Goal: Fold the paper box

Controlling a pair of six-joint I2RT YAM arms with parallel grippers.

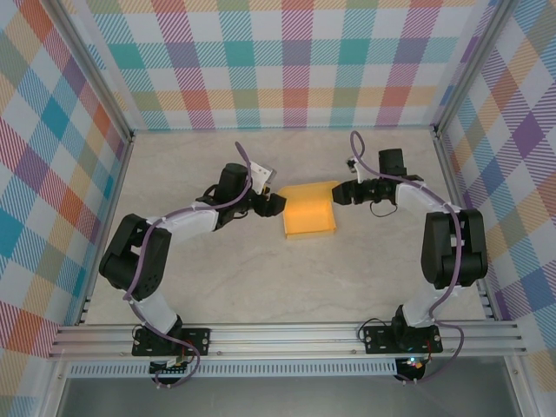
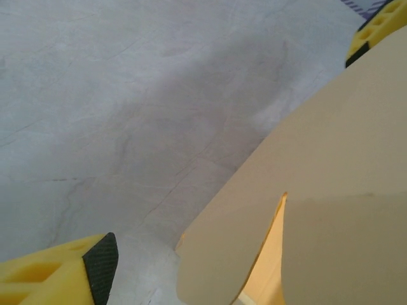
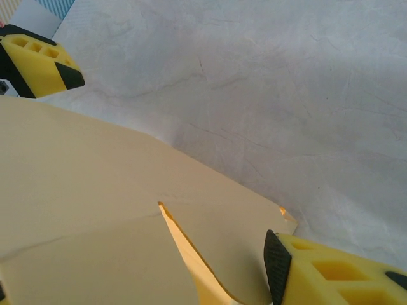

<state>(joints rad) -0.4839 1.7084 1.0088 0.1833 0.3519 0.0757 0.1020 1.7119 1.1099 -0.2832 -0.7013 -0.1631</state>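
Note:
The paper box (image 1: pixel 310 210) is a yellow-orange card piece lying mid-table, its far side raised as a flap. My left gripper (image 1: pixel 273 204) is at its left edge and my right gripper (image 1: pixel 340 193) at its right edge. In the left wrist view the pale card flaps (image 2: pixel 318 190) fill the lower right, reaching in between my left gripper's (image 2: pixel 229 155) wide-apart fingers; the near fingertip (image 2: pixel 98 264) stands clear of the card. In the right wrist view the card (image 3: pixel 95 190) spans my right gripper's (image 3: pixel 170 170) open jaws, one fingertip (image 3: pixel 278 264) at its corner.
The pale marble-look tabletop (image 1: pixel 217 278) stretches around the box. Metal frame rails (image 1: pixel 287 337) run along the near edge, and checked walls (image 1: pixel 287 61) close the back and both sides.

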